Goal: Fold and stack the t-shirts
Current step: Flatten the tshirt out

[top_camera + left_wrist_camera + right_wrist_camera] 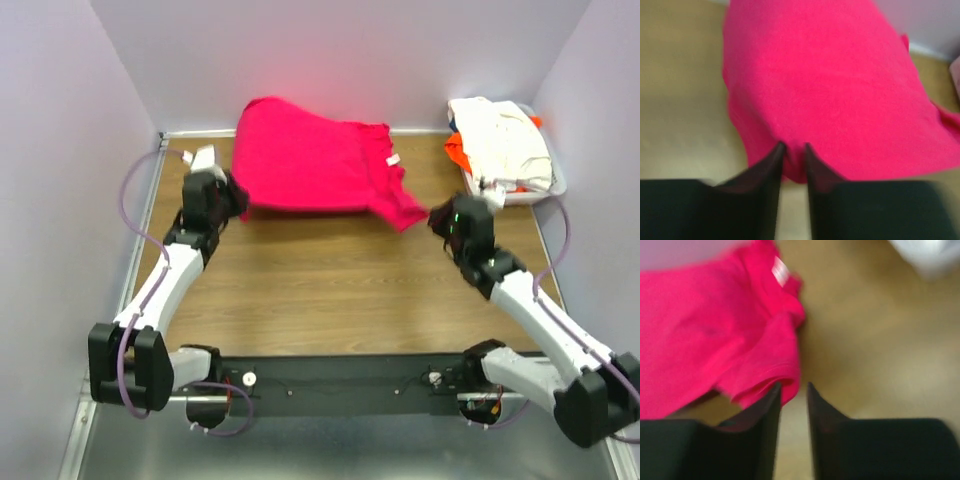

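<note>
The crimson-pink t-shirt (310,165) is in the air over the back of the wooden table, with one sleeve trailing toward the right. My left gripper (235,200) is at the shirt's near left edge. In the left wrist view its fingers (794,146) stand slightly apart, and the hem of the pink cloth (830,85) lies at their tips. My right gripper (438,218) is at the sleeve tip. In the right wrist view it (793,386) is narrowly open, with the sleeve (765,370) against the left fingertip and bare table in the gap. A cream-white t-shirt (505,140) and an orange t-shirt (455,150) sit in the basket.
A white plastic basket (555,185) stands at the back right corner, close behind the right gripper. Lilac walls close off the back and both sides. Bare wooden table (330,270) stretches between the shirt and the arm bases.
</note>
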{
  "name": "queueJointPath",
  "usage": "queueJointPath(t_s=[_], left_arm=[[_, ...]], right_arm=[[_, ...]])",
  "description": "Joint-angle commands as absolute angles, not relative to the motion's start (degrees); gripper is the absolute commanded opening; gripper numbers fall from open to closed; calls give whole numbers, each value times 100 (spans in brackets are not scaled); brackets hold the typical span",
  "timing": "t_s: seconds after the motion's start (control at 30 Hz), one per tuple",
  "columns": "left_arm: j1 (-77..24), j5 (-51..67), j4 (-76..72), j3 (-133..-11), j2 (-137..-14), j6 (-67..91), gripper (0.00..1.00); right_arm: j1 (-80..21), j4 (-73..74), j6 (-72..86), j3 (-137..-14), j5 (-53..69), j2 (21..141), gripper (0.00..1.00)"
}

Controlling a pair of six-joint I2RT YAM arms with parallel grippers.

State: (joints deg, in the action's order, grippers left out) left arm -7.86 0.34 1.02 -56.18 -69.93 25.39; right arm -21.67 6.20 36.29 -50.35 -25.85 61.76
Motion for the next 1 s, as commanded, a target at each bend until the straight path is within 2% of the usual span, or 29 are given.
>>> queueJointPath(t_s=[0.0,0.03,0.1,0.17,0.27,0.4,0.5,0.57,0.97], left_arm=[[-756,606,70,-4526,-6259,3128,38],[-756,615,70,-4126,-6136,3207,49],[-756,484,262,-3807,-5828,3426,57],[-756,54,543,-3762,-5635,3550,59],[-756,-851,1054,-3876,-5572,3656,62],[-738,-1634,1476,-3911,-5686,4025,61],[-703,-1644,1494,-3824,-5774,4288,55],[-694,-1679,1494,-3718,-5809,4438,55],[-457,-1441,1450,-3103,-6249,4930,55]], right_arm=[[-2153,773,4631,-3536,-2145,4985,44],[-2153,913,4667,-3359,-1971,4722,51],[-2153,1028,4737,-3059,-1751,4606,59],[-2153,1090,4694,-3067,-1670,4640,64],[-2153,1134,4484,-3251,-1643,4886,66],[-2153,1125,4061,-3813,-1547,5911,67],[-2145,1125,3806,-4209,-1617,6589,66],[-2145,1134,3675,-4403,-1792,6845,66],[-2127,1222,3603,-4298,-2663,7409,66]])
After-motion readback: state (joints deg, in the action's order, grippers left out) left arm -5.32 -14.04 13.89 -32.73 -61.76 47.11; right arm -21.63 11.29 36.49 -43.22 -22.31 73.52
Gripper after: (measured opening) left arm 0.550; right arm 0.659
